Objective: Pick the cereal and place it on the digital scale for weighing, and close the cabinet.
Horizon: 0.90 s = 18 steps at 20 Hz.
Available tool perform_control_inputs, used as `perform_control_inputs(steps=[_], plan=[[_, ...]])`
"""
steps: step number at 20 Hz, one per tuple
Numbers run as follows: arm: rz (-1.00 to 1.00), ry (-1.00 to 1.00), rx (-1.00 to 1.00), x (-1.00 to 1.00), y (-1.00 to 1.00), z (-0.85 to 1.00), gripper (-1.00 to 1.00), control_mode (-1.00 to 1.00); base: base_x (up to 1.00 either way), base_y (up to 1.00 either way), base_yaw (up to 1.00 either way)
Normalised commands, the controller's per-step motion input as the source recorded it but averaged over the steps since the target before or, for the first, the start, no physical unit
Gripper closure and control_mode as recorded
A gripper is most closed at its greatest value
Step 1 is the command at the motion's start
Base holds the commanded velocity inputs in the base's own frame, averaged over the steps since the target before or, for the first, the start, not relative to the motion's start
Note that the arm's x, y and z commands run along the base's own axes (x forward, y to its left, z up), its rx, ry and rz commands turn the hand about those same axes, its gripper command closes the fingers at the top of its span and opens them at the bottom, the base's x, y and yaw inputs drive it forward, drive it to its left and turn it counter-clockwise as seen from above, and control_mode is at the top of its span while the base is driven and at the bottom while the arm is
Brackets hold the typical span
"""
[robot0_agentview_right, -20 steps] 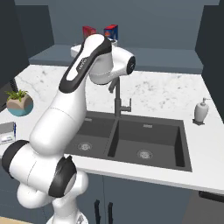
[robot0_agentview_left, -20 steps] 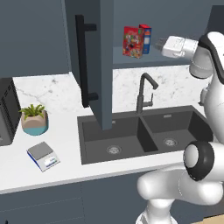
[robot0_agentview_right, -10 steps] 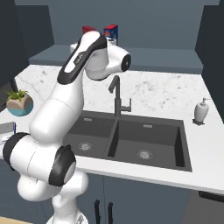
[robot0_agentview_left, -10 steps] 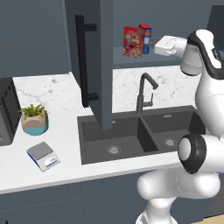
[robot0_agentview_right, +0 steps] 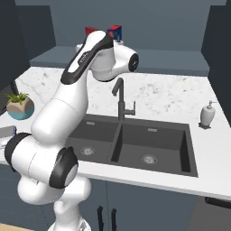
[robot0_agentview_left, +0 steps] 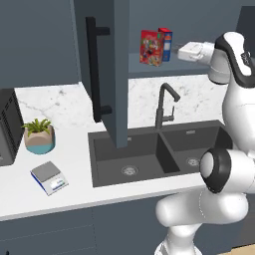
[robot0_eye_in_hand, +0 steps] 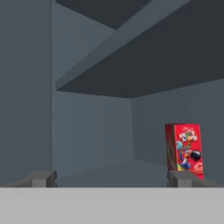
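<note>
Reaching further left toward the cereal (robot0_agentview_left: 151,48), the gripper (robot0_agentview_left: 177,50) stood open; off-centre, a finger risked toppling it against the blue box (robot0_agentview_left: 167,44).

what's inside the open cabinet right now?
On the cabinet shelf: the cereal standing upright, with a narrower blue box beside it. The open door hides the shelf's left part from the left base view, but the hand view shows nothing there.

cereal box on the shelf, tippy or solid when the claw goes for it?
Probably tippy: the cereal stands upright, tall and thin, so a nudge near its top could topple it. Likely light, with card walls that give under a hard squeeze. The blue box stands close beside it and may get knocked. The claw is open, nothing in it.
</note>
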Motion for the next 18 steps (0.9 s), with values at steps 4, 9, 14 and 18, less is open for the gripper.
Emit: perform_control_inputs(steps=[4,9,14,18], plan=[[0.00,0.01,0.00,0.16,-0.16,0.00,-1.00,-1.00,0.00,0.00,0.00],[-0.03,0.02,0.00,0.15,-0.12,0.00,-1.00,-1.00,0.00,0.00,0.00],[-0.06,0.05,0.00,0.22,-0.08,0.00,-1.00,-1.00,0.00,0.00,0.00],[-0.01,0.08,0.00,0.44,-0.07,0.00,-1.00,-1.00,0.00,0.00,0.00]])
